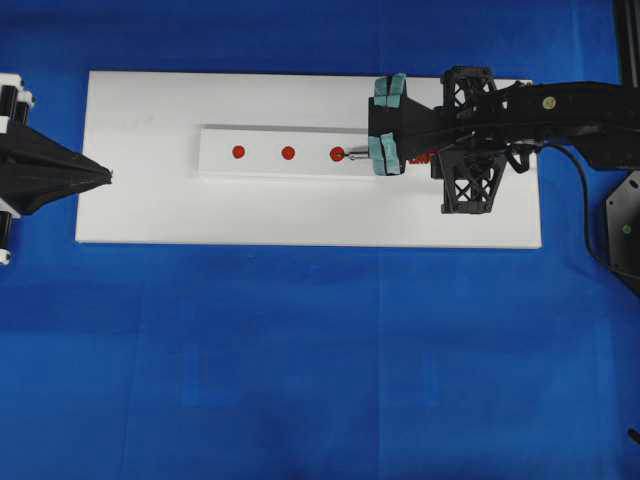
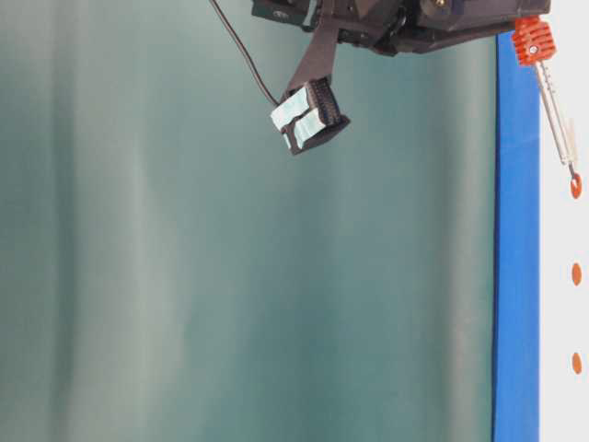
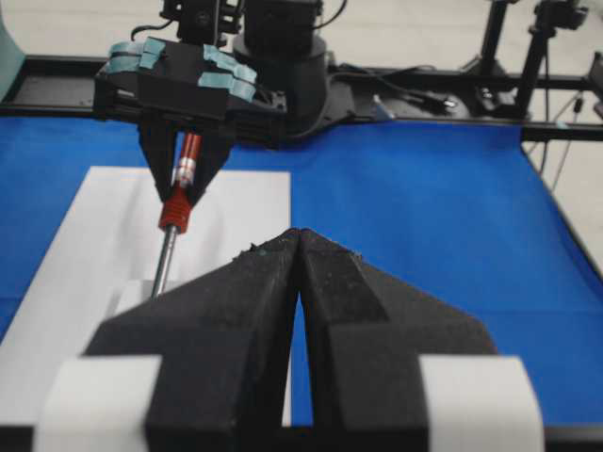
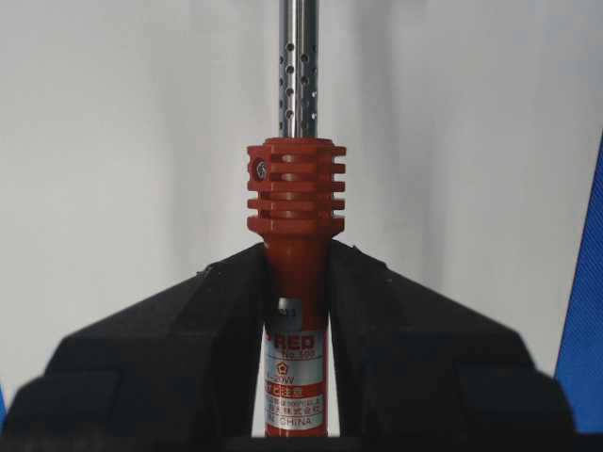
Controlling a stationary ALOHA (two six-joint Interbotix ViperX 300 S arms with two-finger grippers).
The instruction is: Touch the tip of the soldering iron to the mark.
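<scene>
- Overhead view: a white rectangular board (image 1: 300, 215) lies on the blue table cover (image 1: 300, 360). On it there is a narrow white raised strip (image 1: 265, 165) with three round red marks in a row. The right gripper (image 1: 388, 122) reaches in from the right and its jaws are closed around the slim soldering iron with red-orange handle and thin metal shaft (image 1: 352, 156). The dark tip of the iron lies on the rightmost red mark (image 1: 337, 154). The left gripper (image 1: 105, 176) rests at the left edge of the board, well apart from the marks, with its jaws pressed together and holding nothing.
- Table-level view: the soldering iron (image 2: 550, 87) hangs slanted, and its tip meets the nearest red mark (image 2: 576, 188).
- Left wrist view: the two black fingers (image 3: 245, 320) of the left gripper (image 3: 300, 240) touch each other. Beyond them the right gripper (image 3: 188, 151) holds the soldering iron (image 3: 175, 212) pointing down to the board (image 3: 85, 273).
- Right wrist view: the right gripper (image 4: 294, 268) clamps the red-orange handle just below the ribbed collar; the perforated metal shaft of the soldering iron (image 4: 296, 202) goes up out of the picture, over the white board (image 4: 122, 141).
</scene>
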